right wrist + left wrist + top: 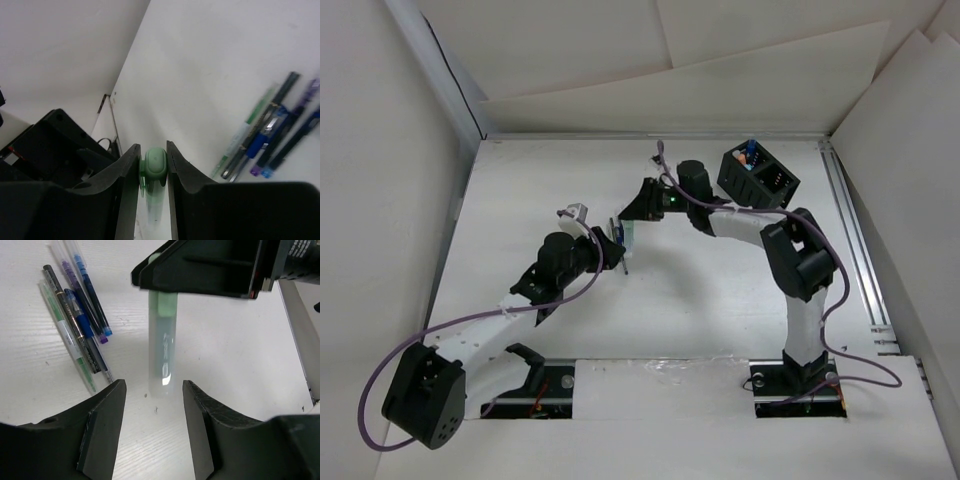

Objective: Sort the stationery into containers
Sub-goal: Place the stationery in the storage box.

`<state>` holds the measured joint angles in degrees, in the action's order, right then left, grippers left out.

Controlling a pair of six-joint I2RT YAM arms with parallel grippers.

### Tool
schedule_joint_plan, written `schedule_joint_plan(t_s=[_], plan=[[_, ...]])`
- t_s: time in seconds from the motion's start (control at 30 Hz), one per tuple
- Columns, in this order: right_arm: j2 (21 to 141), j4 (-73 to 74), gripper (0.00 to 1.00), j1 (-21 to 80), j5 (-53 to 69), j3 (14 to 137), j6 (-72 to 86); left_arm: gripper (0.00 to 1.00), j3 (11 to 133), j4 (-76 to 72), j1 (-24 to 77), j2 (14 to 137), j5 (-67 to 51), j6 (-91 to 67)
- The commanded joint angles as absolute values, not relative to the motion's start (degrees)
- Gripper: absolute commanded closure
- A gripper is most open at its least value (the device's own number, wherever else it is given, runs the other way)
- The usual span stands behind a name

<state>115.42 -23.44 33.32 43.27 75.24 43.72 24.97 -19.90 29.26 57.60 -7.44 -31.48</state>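
Green pen [162, 355]: clear barrel, green cap. It is gripped at the cap end by the right gripper [152, 155], jaws narrow and tight on it. The barrel points toward the left gripper [152, 386], whose jaws stand wide. In the left wrist view the free end shows between them, touching neither. Cannot tell whether that end rests on the table [240, 365].

Other pens [80, 335] lie bundled just beside, unsorted. Organizer [782, 190] sits well apart at far right, a few pieces in its far compartment.

Risks, as judged:
- The grip is on the cap only, so the barrel may swing or the cap pull off in transit.
- Both grippers crowd one spot, so a left move could knock the barrel or scatter the bundle.
- The long barrel may catch the organizer rim.
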Motion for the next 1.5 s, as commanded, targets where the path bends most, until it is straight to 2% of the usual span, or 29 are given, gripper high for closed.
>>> schedule_joint_plan(t_s=[0.0,0.23,0.47,0.7,1.07,1.47], plan=[[111.1,-25.2,0.86,28.6,41.6,75.1,41.9,0.54,25.6,-22.0,29.4,56.1,-7.2,-30.6],[106.1,-19.9,0.89,16.2,40.0,76.4,38.8,0.54,25.6,-19.2,29.4,56.1,-3.9,-30.1],[102.3,-16.1,0.89,3.8,40.0,79.8,37.5,0.55,27.5,-13.5,29.4,60.7,4.6,-32.6],[99.6,-13.1,0.88,-5.3,31.2,81.0,35.8,0.58,30.8,-9.1,29.4,67.0,9.4,-34.6],[104.0,-8.4,0.88,-7.1,10.6,88.5,28.9,0.67,34.4,-5.2,29.4,73.1,11.2,-35.2],[111.7,-3.7,0.88,-1.7,-4.6,97.0,19.4,0.67,36.8,-4.7,29.4,79.3,11.8,-34.5]])
